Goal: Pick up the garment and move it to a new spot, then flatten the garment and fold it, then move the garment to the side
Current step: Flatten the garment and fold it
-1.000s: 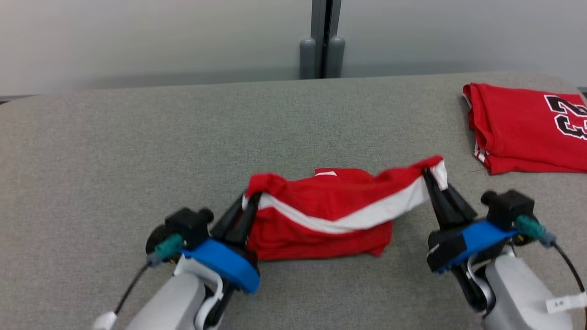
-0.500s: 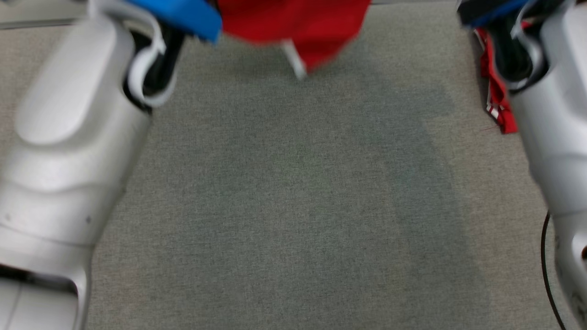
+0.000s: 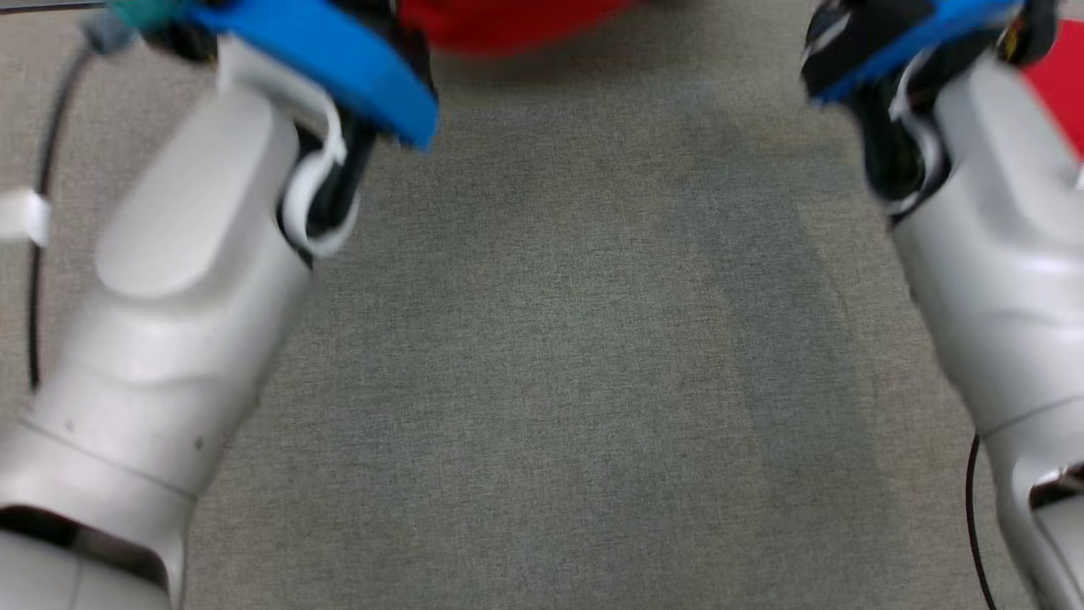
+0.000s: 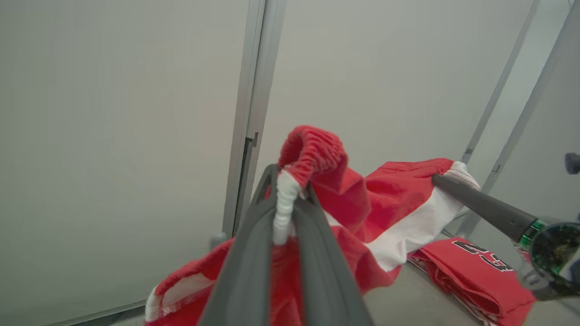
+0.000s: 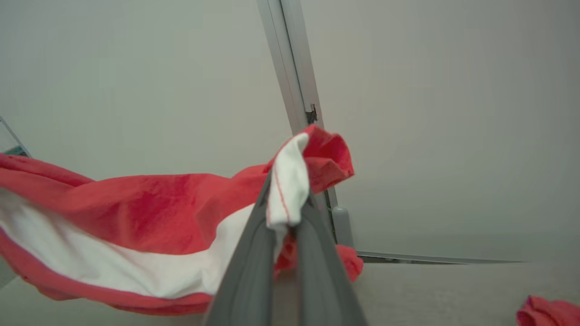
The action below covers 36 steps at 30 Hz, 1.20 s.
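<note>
The garment [image 4: 385, 203] is red shorts with a white stripe, hanging in the air between my two grippers. In the left wrist view my left gripper [image 4: 289, 185] is shut on one bunched end of the waistband. The right gripper's dark finger [image 4: 480, 206] pinches the far end there. From the right wrist, my right gripper [image 5: 287, 199] is shut on a white and red corner, and the cloth [image 5: 136, 226] sags away to the left. In the head view a red strip of the garment [image 3: 508, 21] shows at the top edge, between my pale forearms [image 3: 186, 280].
A folded red jersey with black numbers [image 4: 480, 267] lies on the grey table [image 3: 550, 381] to the right, and its edge [image 3: 1059, 93] shows behind my right forearm [image 3: 991, 254]. A pale wall with a grey post [image 5: 290, 77] stands beyond the table.
Both grippers have lifted the garment off the table and hold it stretched in the air. The head camera has tilted down, so mostly forearms and table show now.
</note>
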Tool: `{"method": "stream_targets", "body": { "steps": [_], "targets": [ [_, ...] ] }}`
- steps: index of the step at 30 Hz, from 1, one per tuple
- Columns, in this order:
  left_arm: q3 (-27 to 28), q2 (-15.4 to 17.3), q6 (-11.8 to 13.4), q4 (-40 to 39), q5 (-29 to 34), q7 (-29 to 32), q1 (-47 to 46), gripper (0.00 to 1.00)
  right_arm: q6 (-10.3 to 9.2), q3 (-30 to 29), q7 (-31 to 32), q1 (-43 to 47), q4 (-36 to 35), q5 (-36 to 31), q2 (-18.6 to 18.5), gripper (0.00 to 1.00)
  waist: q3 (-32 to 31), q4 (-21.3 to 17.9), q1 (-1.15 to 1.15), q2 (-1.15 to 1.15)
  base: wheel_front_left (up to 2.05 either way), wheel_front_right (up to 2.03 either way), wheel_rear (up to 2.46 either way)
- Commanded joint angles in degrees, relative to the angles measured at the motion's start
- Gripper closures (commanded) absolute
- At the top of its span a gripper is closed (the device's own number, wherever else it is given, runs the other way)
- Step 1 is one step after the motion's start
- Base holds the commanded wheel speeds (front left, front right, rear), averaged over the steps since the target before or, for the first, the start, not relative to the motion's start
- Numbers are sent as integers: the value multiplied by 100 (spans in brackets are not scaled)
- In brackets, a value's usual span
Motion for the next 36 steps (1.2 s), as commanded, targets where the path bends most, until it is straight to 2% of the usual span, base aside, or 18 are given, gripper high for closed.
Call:
{"method": "stream_targets", "body": {
  "steps": [1,5,10,16,22,30,36],
  "targets": [
    [-30,5,-4,-22,-46,-40,282,100,3,106,-41,252,30,31,-12,100,-1,9,-1,-2,0,0,0],
    [233,20,-4,-226,73,-37,1181,100,3,373,-66,1008,-14,174,-86,100,-36,43,-1,-2,0,0,0],
    [728,-65,-4,-650,439,-38,2389,100,3,453,-66,2118,-490,83,-181,100,-225,89,-1,-2,0,0,0],
    [1323,-165,3,-1150,977,-41,3985,100,3,282,-65,3605,-1210,-96,-187,100,-605,100,-1,-2,0,0,0],
    [1461,-272,2,-1532,1383,-41,5362,100,3,-132,-63,4952,-1843,-126,-197,100,-974,194,-1,-2,0,0,0],
    [1530,-419,26,-1862,1655,-41,6358,100,3,-471,-64,6201,-2458,-475,-95,100,-1246,283,-1,-2,0,0,0],
    [1411,-554,2,-1776,1752,-42,6594,100,3,-743,-65,6606,-2561,-758,12,100,-1363,304,-1,-2,0,0,0]
  ]
}}
